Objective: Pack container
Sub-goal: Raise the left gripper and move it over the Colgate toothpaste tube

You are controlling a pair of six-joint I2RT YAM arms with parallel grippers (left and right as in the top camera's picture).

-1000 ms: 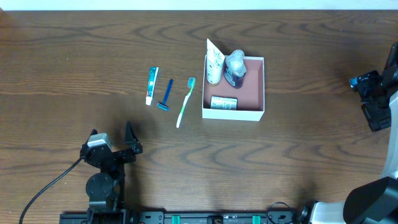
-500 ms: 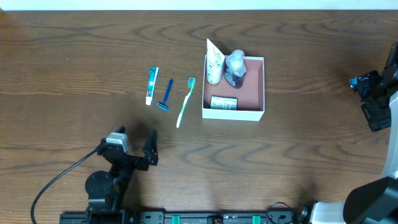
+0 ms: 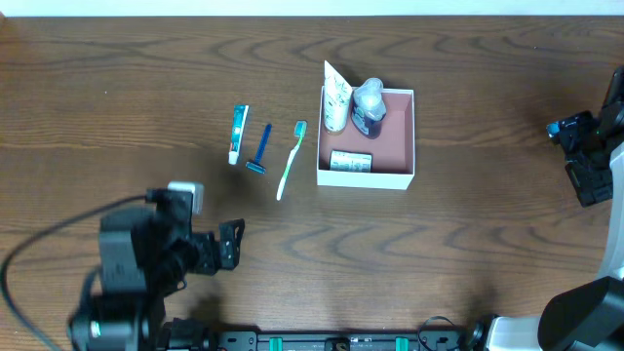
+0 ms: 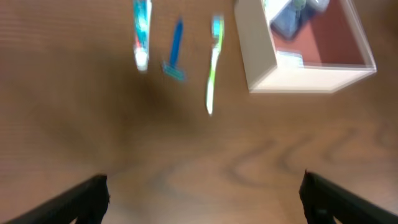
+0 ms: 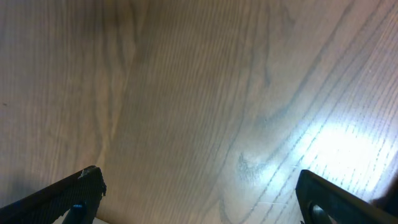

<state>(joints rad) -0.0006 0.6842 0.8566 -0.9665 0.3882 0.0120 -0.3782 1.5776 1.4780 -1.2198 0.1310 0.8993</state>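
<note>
Three toiletries — toothpaste tube (image 3: 238, 134), razor (image 3: 260, 149), toothbrush (image 3: 291, 159) — await packing left of the container (image 3: 363, 179); left hand (image 4: 203, 180) and right hand (image 5: 198, 175) gape empty.

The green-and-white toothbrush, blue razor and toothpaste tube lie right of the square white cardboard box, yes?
No. The overhead view shows the green-and-white toothbrush, blue razor and toothpaste tube lying left of the square white cardboard box.

Toothpaste (image 3: 238, 134), razor (image 3: 261, 148) and toothbrush (image 3: 291, 159) lie side by side, left of the container (image 3: 395, 179).
</note>
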